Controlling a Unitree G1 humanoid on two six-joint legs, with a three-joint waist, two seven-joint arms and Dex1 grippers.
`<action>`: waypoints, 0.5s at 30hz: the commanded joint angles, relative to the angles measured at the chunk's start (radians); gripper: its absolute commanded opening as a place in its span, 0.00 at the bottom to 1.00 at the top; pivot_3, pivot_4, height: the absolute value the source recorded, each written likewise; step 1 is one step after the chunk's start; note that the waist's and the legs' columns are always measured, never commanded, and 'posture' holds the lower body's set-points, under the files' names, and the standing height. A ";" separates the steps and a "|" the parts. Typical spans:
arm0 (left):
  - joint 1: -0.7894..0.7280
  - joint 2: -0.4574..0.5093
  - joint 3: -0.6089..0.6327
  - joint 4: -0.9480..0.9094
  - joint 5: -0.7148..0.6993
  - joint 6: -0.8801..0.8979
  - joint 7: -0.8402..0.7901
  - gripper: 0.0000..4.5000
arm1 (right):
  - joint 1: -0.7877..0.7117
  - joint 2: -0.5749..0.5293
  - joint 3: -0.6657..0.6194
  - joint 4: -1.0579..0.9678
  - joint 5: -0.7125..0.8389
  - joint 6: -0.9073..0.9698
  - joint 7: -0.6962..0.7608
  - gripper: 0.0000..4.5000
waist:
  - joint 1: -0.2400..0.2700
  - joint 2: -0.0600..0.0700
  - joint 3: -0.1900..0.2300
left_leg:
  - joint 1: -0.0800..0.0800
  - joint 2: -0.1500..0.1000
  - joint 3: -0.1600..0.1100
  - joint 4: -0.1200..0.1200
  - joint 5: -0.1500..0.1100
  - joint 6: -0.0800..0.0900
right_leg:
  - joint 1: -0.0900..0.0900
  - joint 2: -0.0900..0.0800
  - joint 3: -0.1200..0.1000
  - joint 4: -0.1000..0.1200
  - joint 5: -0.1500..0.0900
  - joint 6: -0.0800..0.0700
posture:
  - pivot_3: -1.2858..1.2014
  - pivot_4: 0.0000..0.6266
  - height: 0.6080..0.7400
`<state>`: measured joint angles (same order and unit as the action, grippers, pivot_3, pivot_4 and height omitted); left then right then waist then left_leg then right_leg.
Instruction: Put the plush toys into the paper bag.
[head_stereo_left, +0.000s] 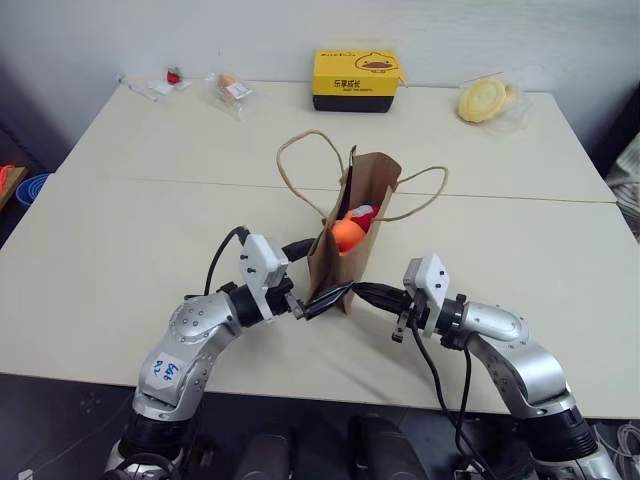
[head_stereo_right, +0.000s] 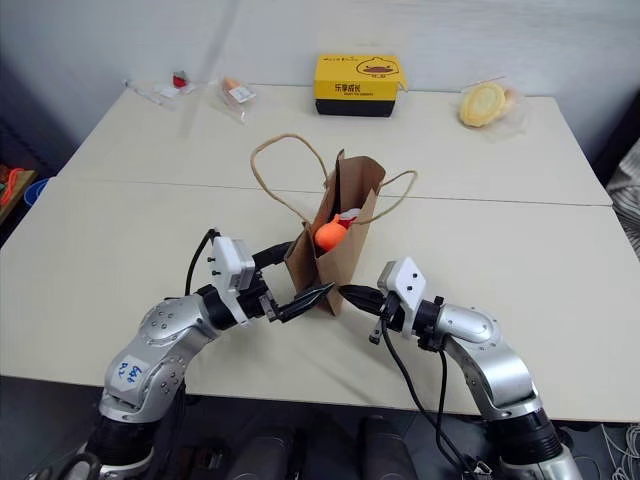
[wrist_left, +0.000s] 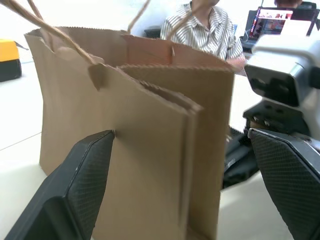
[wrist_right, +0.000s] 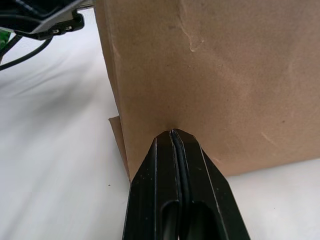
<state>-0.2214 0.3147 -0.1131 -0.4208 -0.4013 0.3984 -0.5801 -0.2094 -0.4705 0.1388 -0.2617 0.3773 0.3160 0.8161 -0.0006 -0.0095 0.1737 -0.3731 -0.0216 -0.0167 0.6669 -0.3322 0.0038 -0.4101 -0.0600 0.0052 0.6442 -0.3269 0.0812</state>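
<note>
Paper bag (head_stereo_left: 352, 235) stands upright on the table (head_stereo_left: 150, 230) between both grippers, its long axis vertical and its mouth facing up and toward the head camera. Inside the mouth, above and beyond both sets of fingertips, sit the orange plush toy (head_stereo_left: 346, 235) and, just behind it, the red-and-white plush toy (head_stereo_left: 362, 214). Twisted handles (head_stereo_left: 300, 170) splay outward on either side of the bag.

Left gripper (head_stereo_left: 318, 283) is released: its jaws are spread wide and straddle the bag's near upright edge, one finger on each side of the folded paper.

Right gripper (wrist_right: 172, 133) is clenched with nothing between its fingers; its closed tips press against the bag's side wall near the base.
</note>
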 joint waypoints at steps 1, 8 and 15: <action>-0.020 -0.033 -0.020 -0.005 0.037 -0.021 0.048 1.00 | -0.015 0.024 0.020 -0.010 -0.013 -0.010 -0.010 0.01 | -0.001 0.000 0.000 | 0.000 0.000 0.000 0.000 0.000 0.000 | 0.000 0.000 0.000 0.000 0.000 0.000 | 0.52 0.24 1.00; -0.048 -0.070 -0.034 0.042 0.107 -0.032 0.112 1.00 | -0.008 0.047 0.056 -0.017 -0.043 -0.008 -0.019 0.01 | 0.000 0.000 0.000 | 0.000 0.000 0.000 0.000 0.000 0.000 | 0.000 0.000 0.000 0.000 0.000 0.000 | 0.52 0.24 1.00; -0.039 -0.067 -0.022 0.073 0.128 -0.073 0.096 0.58 | 0.007 0.042 0.040 -0.040 -0.026 -0.013 -0.007 0.00 | 0.000 0.000 0.000 | 0.000 0.000 0.000 0.000 0.000 0.000 | 0.000 0.000 0.000 0.000 0.000 0.000 | 0.52 0.24 1.00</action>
<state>-0.2626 0.2477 -0.1373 -0.3345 -0.2692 0.3544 -0.4729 -0.2103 -0.4266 0.1941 -0.2613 0.3334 0.3157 0.8011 -0.0002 -0.0095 0.1737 -0.3731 -0.0218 -0.0167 0.6671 -0.3320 0.0035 -0.4102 -0.0600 0.0050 0.6445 -0.3269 0.0812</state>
